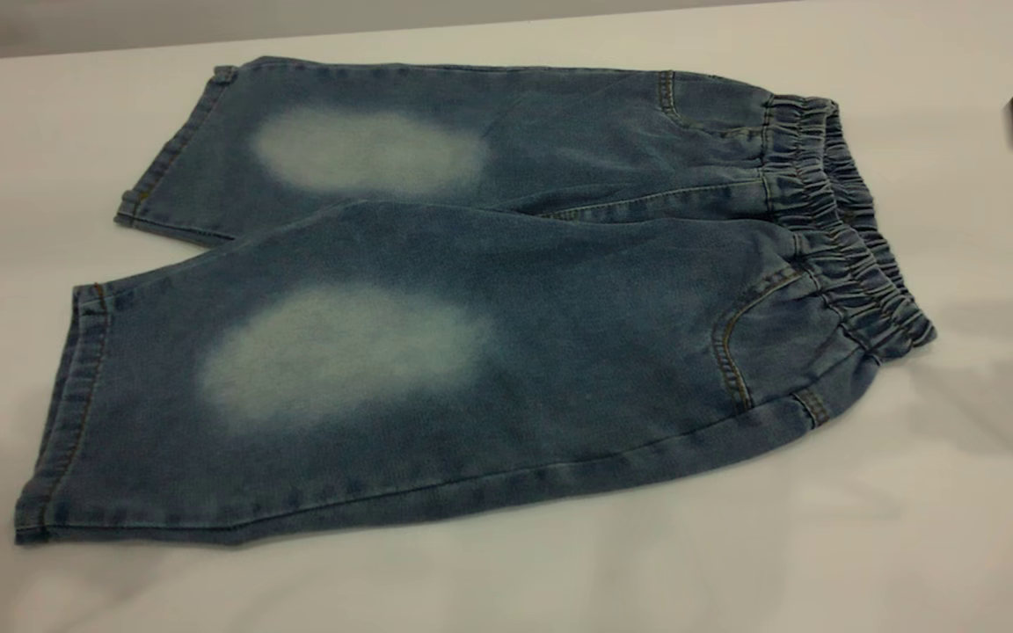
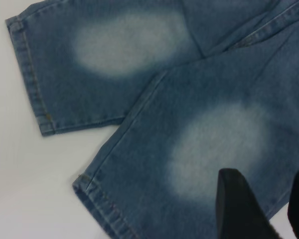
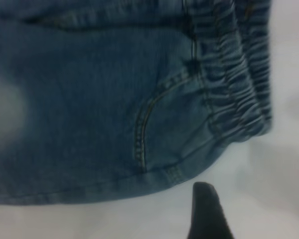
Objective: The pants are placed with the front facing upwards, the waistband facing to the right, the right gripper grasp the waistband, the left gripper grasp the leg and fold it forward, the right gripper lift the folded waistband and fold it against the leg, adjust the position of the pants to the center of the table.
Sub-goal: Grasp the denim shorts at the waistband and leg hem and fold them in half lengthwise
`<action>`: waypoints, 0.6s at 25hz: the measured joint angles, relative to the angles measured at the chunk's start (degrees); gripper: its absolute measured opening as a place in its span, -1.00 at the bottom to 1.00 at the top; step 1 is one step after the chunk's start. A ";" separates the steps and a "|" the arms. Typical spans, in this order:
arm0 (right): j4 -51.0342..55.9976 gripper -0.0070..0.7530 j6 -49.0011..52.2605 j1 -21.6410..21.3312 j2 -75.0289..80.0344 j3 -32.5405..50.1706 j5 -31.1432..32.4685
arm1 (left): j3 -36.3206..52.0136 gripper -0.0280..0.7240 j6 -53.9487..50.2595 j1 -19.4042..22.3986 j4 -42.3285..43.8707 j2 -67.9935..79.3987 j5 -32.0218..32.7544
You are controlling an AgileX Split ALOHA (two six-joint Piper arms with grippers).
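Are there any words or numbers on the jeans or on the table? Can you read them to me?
There are none to read. The pants show only tan stitching and pale faded patches, with no tag or brand in view. The waistband is plain gathered denim. The table is bare white, with no marks or signs. The black fingers of the left gripper and the right gripper's finger carry no lettering either.

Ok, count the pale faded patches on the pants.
2. One patch is on the far leg of the pants, the other patch on the near leg. The underside is hidden.
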 joint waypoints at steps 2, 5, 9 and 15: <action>5.84 -0.01 -5.93 0.00 5.29 0.00 0.00 | 0.00 -0.24 1.14 0.00 -1.64 0.00 0.02; 16.30 -0.01 -16.35 -0.83 12.38 0.00 0.19 | 0.00 -0.24 2.63 0.00 -3.59 0.00 0.09; 29.88 -0.01 -28.96 -3.62 19.16 -0.05 2.94 | 0.00 -0.24 2.64 0.00 -4.76 0.00 0.21; 38.95 -0.01 -39.63 -10.65 26.01 -0.05 10.31 | 0.00 -0.24 2.64 0.00 -4.76 0.00 0.39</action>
